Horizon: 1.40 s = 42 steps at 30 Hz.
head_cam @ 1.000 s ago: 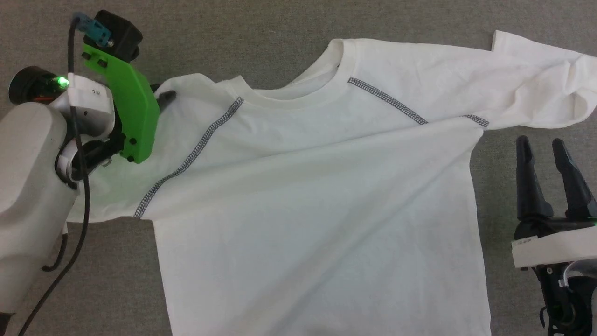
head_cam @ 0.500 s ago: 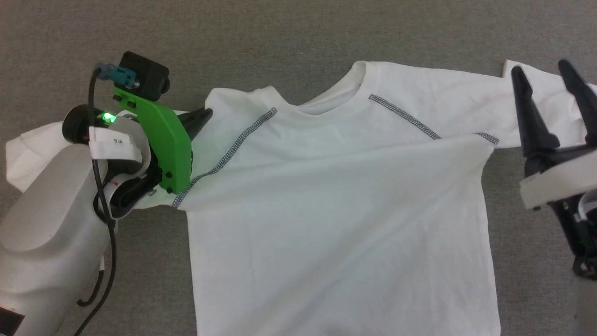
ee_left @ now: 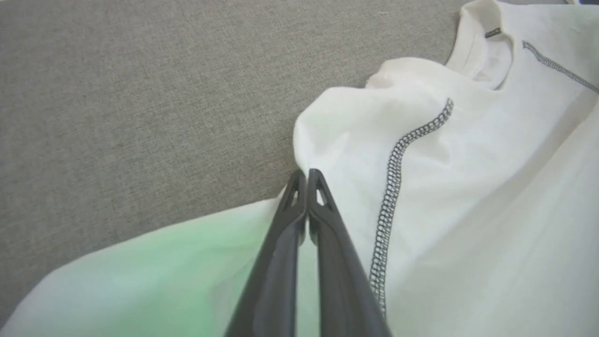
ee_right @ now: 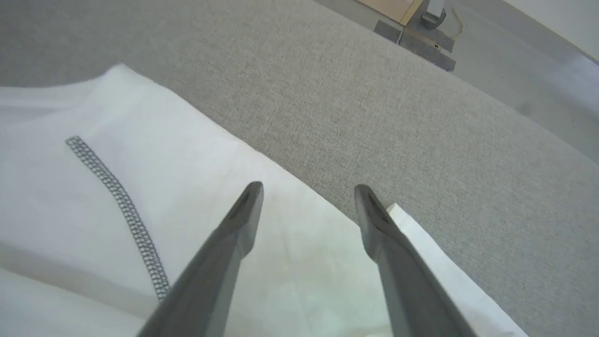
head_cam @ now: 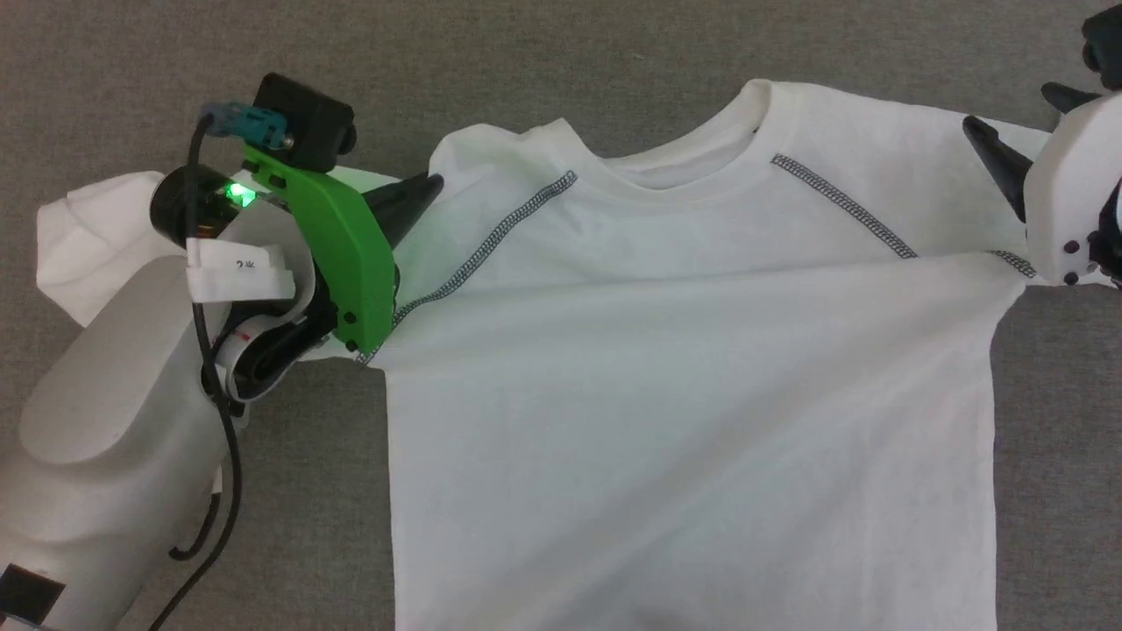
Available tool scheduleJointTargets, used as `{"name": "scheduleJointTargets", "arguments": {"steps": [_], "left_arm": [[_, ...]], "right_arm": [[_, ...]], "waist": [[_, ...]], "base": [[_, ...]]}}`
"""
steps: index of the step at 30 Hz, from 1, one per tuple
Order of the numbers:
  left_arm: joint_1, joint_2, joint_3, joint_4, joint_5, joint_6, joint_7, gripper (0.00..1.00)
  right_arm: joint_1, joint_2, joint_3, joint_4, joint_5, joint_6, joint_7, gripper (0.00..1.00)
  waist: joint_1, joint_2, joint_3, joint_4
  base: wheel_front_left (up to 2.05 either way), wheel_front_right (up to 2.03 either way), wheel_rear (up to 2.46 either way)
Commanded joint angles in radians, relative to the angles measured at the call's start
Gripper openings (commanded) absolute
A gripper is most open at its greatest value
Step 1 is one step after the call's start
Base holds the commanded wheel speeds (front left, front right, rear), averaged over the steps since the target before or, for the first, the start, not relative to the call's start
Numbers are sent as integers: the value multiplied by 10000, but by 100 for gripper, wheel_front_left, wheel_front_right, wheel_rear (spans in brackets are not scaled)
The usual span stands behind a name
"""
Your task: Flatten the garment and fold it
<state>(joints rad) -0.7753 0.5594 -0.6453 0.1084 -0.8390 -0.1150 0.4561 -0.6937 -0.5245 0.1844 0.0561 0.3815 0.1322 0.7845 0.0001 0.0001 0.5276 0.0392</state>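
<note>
The garment (head_cam: 684, 377), a white T-shirt with dark zigzag shoulder seams, lies chest-up on the grey cloth surface (head_cam: 561, 53). My left gripper (head_cam: 429, 186) is shut on the garment's left shoulder edge, just outside the seam. In the left wrist view its tips (ee_left: 306, 175) pinch a raised fold of the garment (ee_left: 468, 196). My right gripper (head_cam: 1021, 118) hovers open over the right shoulder and sleeve. The right wrist view shows its gripper (ee_right: 308, 189) spread above the garment (ee_right: 93, 196) near the far edge, with nothing between the fingers.
The left sleeve (head_cam: 79, 237) lies crumpled behind my left forearm (head_cam: 105, 421). A diagonal crease crosses the chest. Beyond the grey surface (ee_right: 374, 117), the right wrist view shows floor and the base of a stand (ee_right: 421, 32).
The left gripper has closed on the shoulder fabric. The right arm has come up from the lower right to over the right sleeve, still open. The head camera has shifted.
</note>
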Motion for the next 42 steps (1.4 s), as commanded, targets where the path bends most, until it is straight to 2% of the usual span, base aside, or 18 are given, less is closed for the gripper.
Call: {"name": "scheduleJointTargets", "arguments": {"steps": [1, 12, 13, 14, 15, 16, 20, 23, 28, 32, 42], "left_arm": [[-206, -67, -30, -22, 78, -67, -66, 0], [-593, -237, -280, 249, -62, -115, -105, 0], [-605, -235, -286, 293, -91, -117, -103, 0], [-610, -233, -281, 327, -120, -118, -105, 0], [-611, -233, -271, 362, -151, -119, -116, 0], [-579, -248, -187, 478, -243, -111, -226, 0], [-514, -319, 11, 677, -334, -107, -667, 0], [-552, -278, 152, 775, 8, -54, -1332, 0], [-539, -320, 426, 1027, 690, 250, -2754, 0], [-498, -342, 553, 1175, 1023, 488, -3466, 0], [-1199, -159, 809, 1240, 1849, 1331, -3977, 0]], "right_arm": [[-230, -176, 269, 190, 150, -15, 160, 100], [-540, -1346, 2402, 1104, 1550, -15, 631, 100], [-554, -1395, 2538, 1168, 1682, -15, 641, 69], [-584, -1415, 2607, 1197, 1780, -15, 606, 44], [-631, -1440, 2676, 1199, 1844, -15, 521, 9], [-771, -1494, 2779, 1249, 1910, -15, 248, 0], [-1039, -1516, 2905, 1349, 1835, -15, -720, 0], [-1174, -1412, 2887, 1523, 1729, -15, -1660, 0], [-1248, -1133, 2764, 1819, 1508, -15, -3134, 0], [-1216, -864, 2435, 2100, 1253, -15, -4019, 0], [-1947, 172, 1335, 2744, 8, -15, -5258, 0]], "waist": [[-1, -1, 322, 264], [-1, -1, 627, 602], [-1, -1, 635, 614], [-1, -1, 641, 616], [-1, -1, 643, 616], [-1, -1, 583, 595], [-1, -1, 269, 515], [-1, -1, -65, 425], [-1, -1, -824, 245], [-1, -1, -1509, 111], [-1, -1, -2995, -282]], "base": [[0, 0, 0], [0, 0, 0], [0, 0, 0], [0, 0, 0], [0, 0, 0], [0, 0, 0], [0, 0, 0], [0, 0, 0], [0, 0, 0], [0, 0, 0], [0, 0, 0]]}}
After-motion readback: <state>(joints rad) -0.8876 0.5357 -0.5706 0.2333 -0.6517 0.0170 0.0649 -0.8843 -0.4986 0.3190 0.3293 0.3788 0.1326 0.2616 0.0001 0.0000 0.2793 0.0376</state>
